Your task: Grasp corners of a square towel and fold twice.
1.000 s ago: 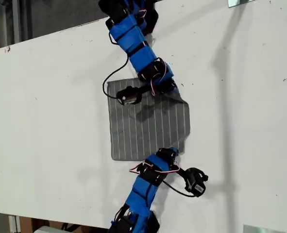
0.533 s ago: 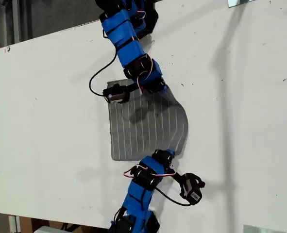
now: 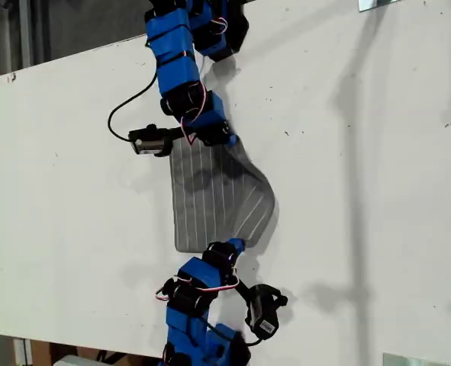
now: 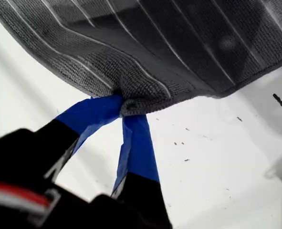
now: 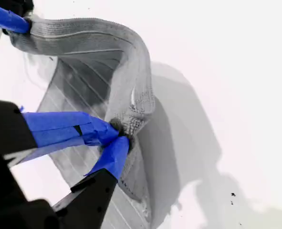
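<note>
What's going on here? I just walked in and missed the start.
Two arms are folding a towel on a white table. My first gripper is shut on one corner, and my second gripper on another. The towel's edge on the exterior view's right is raised and curling inward, and the rest lies flat. The fold isn't finished.

No readable text, labels, brands or numbers anywhere. Pale tag on the camera module point(image 3: 262, 325) near the exterior view's bottom too small to read.
</note>
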{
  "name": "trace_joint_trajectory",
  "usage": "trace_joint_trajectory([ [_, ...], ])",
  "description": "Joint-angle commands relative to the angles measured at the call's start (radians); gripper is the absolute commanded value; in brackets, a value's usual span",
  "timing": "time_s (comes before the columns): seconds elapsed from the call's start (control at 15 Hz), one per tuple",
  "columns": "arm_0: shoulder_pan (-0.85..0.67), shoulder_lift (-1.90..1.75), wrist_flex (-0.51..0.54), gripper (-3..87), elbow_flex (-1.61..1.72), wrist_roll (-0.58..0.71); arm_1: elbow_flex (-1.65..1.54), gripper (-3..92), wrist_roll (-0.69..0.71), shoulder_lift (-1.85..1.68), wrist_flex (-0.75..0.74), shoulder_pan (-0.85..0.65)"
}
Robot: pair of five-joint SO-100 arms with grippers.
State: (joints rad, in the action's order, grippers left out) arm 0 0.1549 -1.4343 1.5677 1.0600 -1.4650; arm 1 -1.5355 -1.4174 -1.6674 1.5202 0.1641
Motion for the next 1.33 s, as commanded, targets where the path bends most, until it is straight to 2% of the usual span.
trace_joint_trajectory([
  [0.0,-0.097,-0.08,0.009,-0.3,-0.029,0.058,0.009,-0.1,0.021,-0.1,0.009,-0.067],
  [0.53,-0.396,-0.221,-0.133,-0.3,0.359,0.209,-0.204,-0.1,0.133,-0.356,0.017,-0.38],
  [0.67,-0.463,-0.227,-0.169,-0.3,0.417,0.247,-0.282,-0.1,0.15,-0.403,-0.014,-0.436],
  [1.0,-0.615,-0.215,-0.172,-0.3,0.443,0.351,-0.448,-0.1,0.247,-0.4,-0.176,-0.566],
  [1.27,-0.719,-0.097,-0.215,-0.3,0.43,0.417,-0.405,-0.1,0.331,-0.258,-0.238,-0.647],
])
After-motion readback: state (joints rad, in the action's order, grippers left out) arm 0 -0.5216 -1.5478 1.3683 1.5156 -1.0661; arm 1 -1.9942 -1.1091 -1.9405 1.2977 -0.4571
